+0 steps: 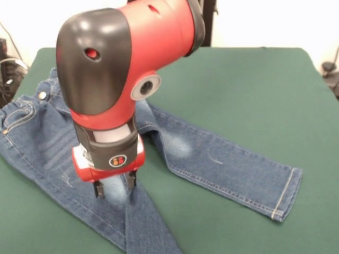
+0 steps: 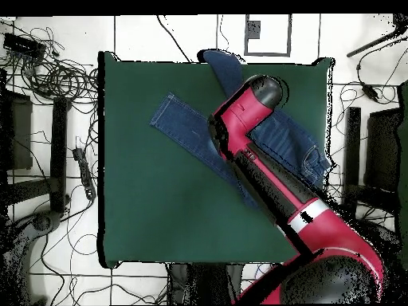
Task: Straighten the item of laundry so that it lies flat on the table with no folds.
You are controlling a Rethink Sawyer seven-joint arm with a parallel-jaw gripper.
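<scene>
Jeans [image 1: 212, 159] crotch and one thigh behind the arm [image 1: 116, 69]; nearer leg's cuff beyond the front view's bottom edge.

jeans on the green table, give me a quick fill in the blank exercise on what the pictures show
1. The jeans lie on a table whose top is dark ____.
2. The gripper hangs over the ____ of one leg, its jaws apart.
3. In the front view, the leg that shows its hemmed cuff points toward the picture's ____ side.
4. The arm's shell is black and ____.

Missing words: green; faded patch; right; red
</scene>
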